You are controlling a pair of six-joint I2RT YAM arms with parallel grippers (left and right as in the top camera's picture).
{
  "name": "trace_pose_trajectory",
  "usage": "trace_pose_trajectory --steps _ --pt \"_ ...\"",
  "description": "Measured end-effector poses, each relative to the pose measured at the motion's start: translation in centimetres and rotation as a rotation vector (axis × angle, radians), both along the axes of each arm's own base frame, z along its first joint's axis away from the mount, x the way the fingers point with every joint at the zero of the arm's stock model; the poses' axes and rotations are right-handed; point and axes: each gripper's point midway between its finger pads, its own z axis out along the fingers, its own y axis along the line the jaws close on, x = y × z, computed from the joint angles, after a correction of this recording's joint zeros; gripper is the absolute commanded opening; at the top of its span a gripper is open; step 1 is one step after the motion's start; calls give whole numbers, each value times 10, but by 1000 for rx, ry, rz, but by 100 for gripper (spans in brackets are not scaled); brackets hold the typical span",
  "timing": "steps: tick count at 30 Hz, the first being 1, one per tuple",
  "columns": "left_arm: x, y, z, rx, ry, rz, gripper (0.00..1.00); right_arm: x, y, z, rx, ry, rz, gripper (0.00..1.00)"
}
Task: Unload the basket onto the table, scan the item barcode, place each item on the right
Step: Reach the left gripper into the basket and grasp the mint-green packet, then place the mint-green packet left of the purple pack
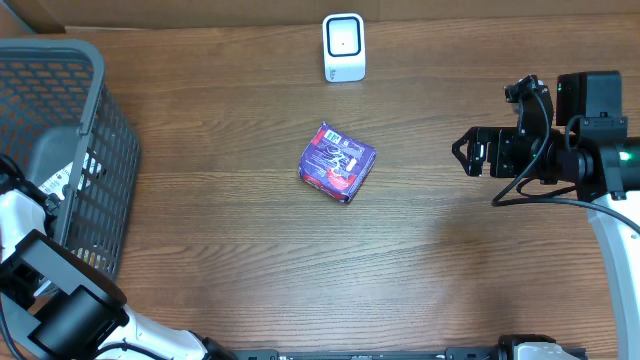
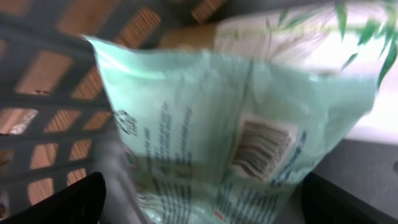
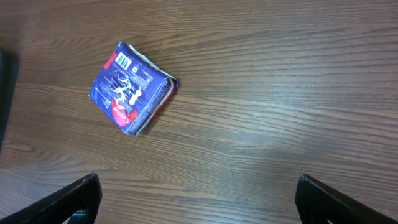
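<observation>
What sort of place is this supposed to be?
Probably a mock shop checkout: a white scanner at the back, a grey basket holding packaged goods, and a purple packet lying loose.

No word or number can be read anywhere. The green pouch (image 2: 186, 112) carries a white barcode panel (image 2: 263, 149) beside several lines of small print, all blurred. The purple packet (image 3: 133, 87) bears a small black-and-white label (image 3: 123, 61) near one corner and white lettering across its face, too small to make out
</observation>
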Motion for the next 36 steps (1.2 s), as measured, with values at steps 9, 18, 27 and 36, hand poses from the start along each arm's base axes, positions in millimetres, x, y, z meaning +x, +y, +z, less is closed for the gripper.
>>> trace_pose_trajectory --steps 9,18,27,36 --pt "-5 -7 -20 -5 10 -18 4 0 0 0 0 1 0 100" --pt "1 -13 -16 -14 25 -39 4 0 0 0 -2 2 -1 100" --pt "84 -40 85 24 -83 -160 4 0 0 0 -2 -2 -1 100" --pt "119 -125 264 131 -396 -229 4 2 0 1 -2 -9 -1 100"
